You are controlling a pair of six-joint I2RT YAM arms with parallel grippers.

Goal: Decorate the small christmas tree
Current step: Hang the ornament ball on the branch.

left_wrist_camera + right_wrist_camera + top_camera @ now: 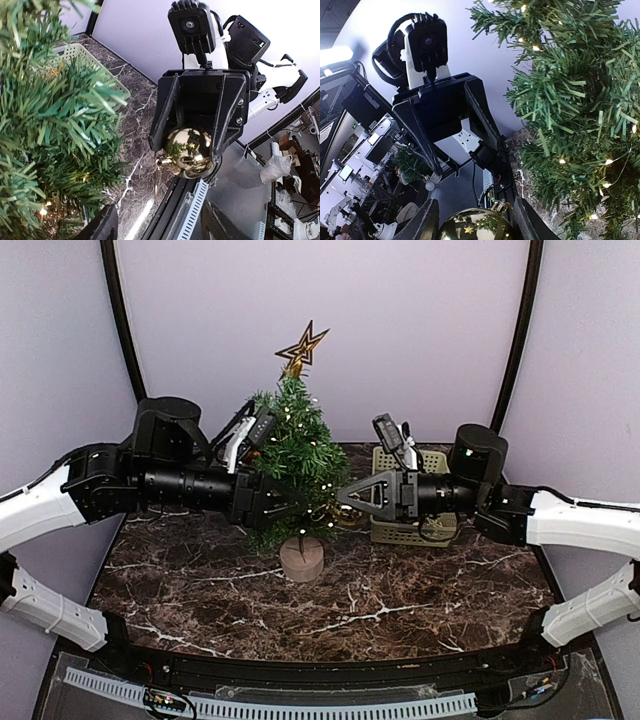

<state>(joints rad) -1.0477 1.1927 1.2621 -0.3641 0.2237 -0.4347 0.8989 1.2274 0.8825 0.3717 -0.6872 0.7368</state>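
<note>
Looking down from the top camera, the small christmas tree [292, 465] stands upright near the middle of the dark marble table [420, 600]. Its round tan base [302, 558] rests on the surface and a gold star [302, 346] sits on its tip. The left gripper [303, 502] points in from the left, against the lower branches. The right gripper [343, 497] faces it from the right, just beside the tree. A pale green basket [412, 528] sits behind the right gripper, near the tree.

In the left wrist view, the tree's branches fill the left side, with small lit lights [42, 211] among the needles. The right gripper is clamped on a shiny gold bauble [186, 150], one finger on each side of it. The left gripper's own fingers [102, 222] show at the bottom edge, spread apart with nothing between them.

In the right wrist view, the gold bauble lies between the right gripper's own fingers at the bottom edge. The left gripper hangs opposite, jaws parted and empty, beside the tree's branches, which fill the right side.
</note>
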